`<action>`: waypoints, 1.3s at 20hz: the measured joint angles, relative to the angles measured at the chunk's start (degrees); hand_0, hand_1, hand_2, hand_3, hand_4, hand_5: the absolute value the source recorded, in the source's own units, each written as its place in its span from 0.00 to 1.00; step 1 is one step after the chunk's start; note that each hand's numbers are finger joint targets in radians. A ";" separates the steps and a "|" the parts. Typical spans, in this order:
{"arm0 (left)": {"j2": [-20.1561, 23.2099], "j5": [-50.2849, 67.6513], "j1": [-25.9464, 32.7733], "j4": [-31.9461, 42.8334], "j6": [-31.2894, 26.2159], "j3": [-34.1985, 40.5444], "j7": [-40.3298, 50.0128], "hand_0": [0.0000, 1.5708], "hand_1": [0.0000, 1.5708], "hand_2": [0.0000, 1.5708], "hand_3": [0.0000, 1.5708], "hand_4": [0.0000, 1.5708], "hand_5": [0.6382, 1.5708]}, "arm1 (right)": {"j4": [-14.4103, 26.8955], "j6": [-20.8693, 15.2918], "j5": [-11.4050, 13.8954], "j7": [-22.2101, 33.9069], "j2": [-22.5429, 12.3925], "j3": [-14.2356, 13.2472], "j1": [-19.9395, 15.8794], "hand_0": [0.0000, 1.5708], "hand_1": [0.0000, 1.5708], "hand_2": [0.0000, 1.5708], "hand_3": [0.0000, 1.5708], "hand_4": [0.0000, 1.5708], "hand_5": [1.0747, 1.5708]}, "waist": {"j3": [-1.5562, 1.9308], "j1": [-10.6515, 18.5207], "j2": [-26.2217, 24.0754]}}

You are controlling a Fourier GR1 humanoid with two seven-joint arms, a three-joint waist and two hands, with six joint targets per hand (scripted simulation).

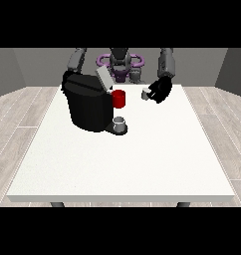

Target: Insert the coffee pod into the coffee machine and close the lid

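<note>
Hand at the view's right (160, 90) grips the small pale coffee pod (145, 94) in the air, right of the coffee machine (87, 104) whose lid (103, 78) stands raised. Other hand mostly hidden behind the machine, fingers can't be told. Pod likely light, rigid, thin-walled; best pinched by its sides.

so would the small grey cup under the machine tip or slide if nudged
The cup looks squat, so it would probably slide rather than tip. It looks small, so likely light. It sits on the machine base, whose edge might catch it.
</note>
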 measured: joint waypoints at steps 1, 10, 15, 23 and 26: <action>-0.45 0.18 -0.18 -0.30 -0.34 0.09 0.40 0.87 0.87 0.88 0.84 0.36 1.00 | -0.04 0.17 -0.01 0.37 -0.09 0.12 0.14 0.00 0.00 0.00 0.00 0.19 1.00 | 0.00 0.02 -0.63; -4.07 1.06 -0.35 -5.34 -4.97 -0.51 5.74 0.93 0.93 0.94 0.91 0.40 1.00 | 3.11 0.79 -0.54 -2.06 -1.28 -1.40 2.81 0.00 0.00 0.00 0.00 0.10 1.00 | 0.00 1.97 -5.26; -5.04 1.57 -3.93 -7.77 -6.71 0.05 9.68 0.87 0.87 0.90 0.87 0.42 1.00 | 4.36 1.54 -0.94 -2.75 -2.16 -2.09 2.34 0.00 0.00 0.00 0.00 0.12 1.00 | 0.00 1.56 -5.07; -6.13 4.00 -9.48 -10.04 -8.26 2.63 14.79 0.88 0.88 0.90 0.80 0.38 1.00 | 6.20 3.62 -2.91 -3.87 -3.59 -3.80 0.06 0.00 0.00 0.00 0.00 0.01 1.00 | 0.02 0.61 -2.94; -5.54 4.52 -10.29 -9.26 -7.55 3.94 14.65 0.87 0.87 0.91 0.86 0.39 1.00 | 5.74 5.12 -3.31 -4.04 -4.38 -3.64 -1.24 0.00 0.00 0.00 0.00 0.08 1.00 | 0.01 -0.48 -0.82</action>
